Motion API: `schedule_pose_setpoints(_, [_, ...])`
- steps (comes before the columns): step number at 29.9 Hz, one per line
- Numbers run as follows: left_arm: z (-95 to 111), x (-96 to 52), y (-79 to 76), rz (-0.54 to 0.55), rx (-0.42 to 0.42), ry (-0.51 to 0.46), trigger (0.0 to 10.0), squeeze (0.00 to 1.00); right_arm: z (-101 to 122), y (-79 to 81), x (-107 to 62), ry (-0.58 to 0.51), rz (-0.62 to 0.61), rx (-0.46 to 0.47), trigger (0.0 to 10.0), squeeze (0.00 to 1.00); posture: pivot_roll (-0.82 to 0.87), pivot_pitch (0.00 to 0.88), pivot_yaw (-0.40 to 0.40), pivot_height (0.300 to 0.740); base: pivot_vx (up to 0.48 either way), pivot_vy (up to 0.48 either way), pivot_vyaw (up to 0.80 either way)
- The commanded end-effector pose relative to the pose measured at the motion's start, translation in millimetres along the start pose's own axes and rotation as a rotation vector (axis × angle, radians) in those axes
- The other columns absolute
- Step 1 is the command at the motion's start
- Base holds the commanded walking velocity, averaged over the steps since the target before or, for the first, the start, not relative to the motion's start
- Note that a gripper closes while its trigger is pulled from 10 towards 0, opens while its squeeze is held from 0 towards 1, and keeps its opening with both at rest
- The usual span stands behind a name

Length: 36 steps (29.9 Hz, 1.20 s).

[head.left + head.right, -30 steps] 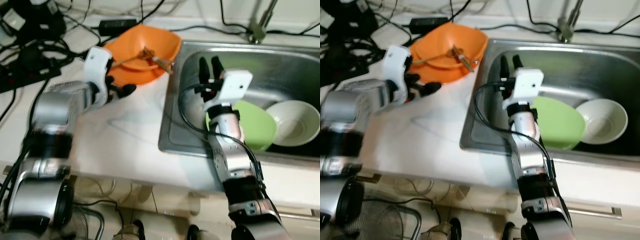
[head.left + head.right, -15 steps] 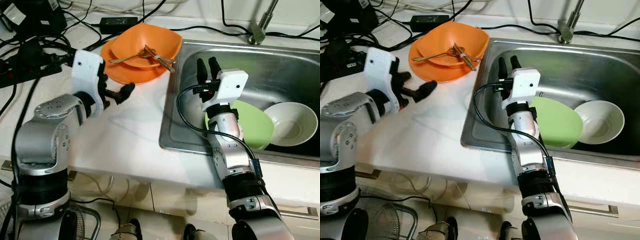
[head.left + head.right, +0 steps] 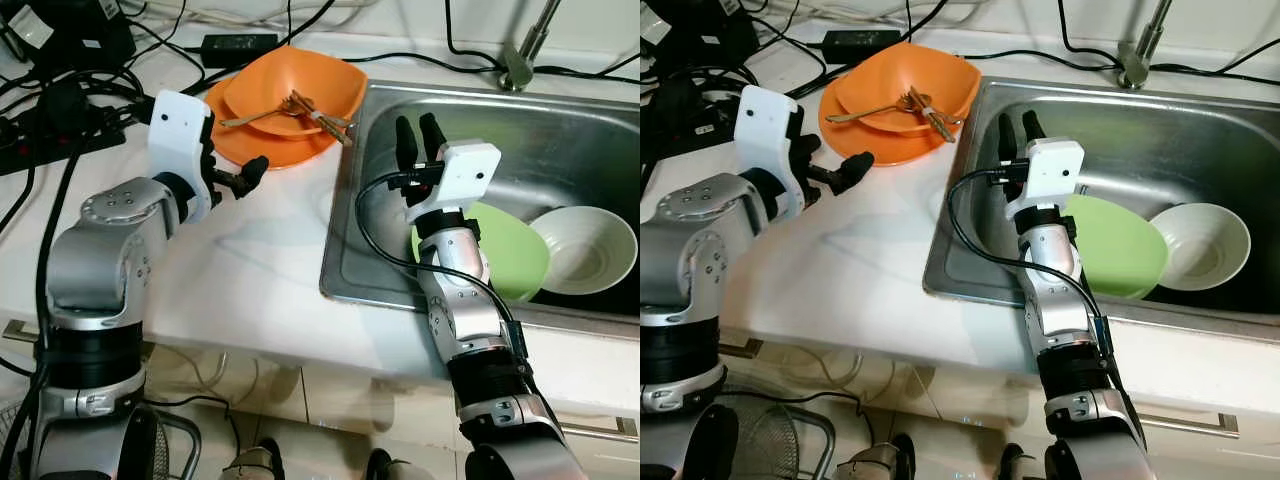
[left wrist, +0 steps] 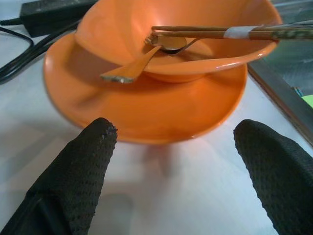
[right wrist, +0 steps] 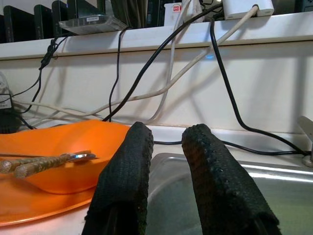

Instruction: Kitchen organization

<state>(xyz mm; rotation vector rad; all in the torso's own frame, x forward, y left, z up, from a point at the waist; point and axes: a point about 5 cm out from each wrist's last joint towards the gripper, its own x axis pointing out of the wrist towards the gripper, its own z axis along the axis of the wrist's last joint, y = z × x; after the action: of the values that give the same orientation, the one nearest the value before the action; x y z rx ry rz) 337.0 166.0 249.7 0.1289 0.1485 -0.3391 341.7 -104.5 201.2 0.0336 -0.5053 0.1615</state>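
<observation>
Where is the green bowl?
In the left eye view the green bowl sits in the metal sink on the robot's right, beside the white bowl and partly behind the right arm, below the right gripper.

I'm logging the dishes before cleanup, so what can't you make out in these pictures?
- Round green bowl, left eye view: its near side is hidden by the right arm.
- Steel sink, eye views: right end cut off by the frame edge.
- Round orange plate, left wrist view: its middle is covered by the orange bowl.

One orange bowl (image 3: 297, 88), one orange plate (image 3: 262, 147), one spoon (image 4: 142, 57), two chopsticks (image 4: 215, 33), one green bowl (image 3: 510, 248), one white bowl (image 3: 588, 245)
</observation>
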Motion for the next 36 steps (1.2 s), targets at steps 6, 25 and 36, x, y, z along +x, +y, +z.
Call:
schedule_pose_setpoints(6, [-2.1, 28.2, 4.9, 0.001, 0.020, 0.008, 10.0, 0.00, -28.4, -7.1, -25.7, 0.130, -0.042, 0.012, 10.0, 0.00, 0.14, 0.211, 0.090, 0.740, 0.000, 0.000, 0.00])
schedule_pose_setpoints(25, [-3.4, 81.7, 0.1, -0.018, 0.010, 0.025, 10.0, 0.00, -27.3, -10.2, -39.1, 0.148, -0.066, 0.000, 10.0, 0.00, 0.10, 0.237, 0.111, 0.740, 0.000, 0.000, 0.00])
schedule_pose_setpoints(36, [-1.3, 95.5, -14.2, -0.043, 0.054, 0.073, 10.0, 0.00, -26.2, -10.3, -42.1, 0.160, -0.072, -0.003, 10.0, 0.00, 0.10, 0.252, 0.120, 0.740, 0.000, 0.000, 0.00])
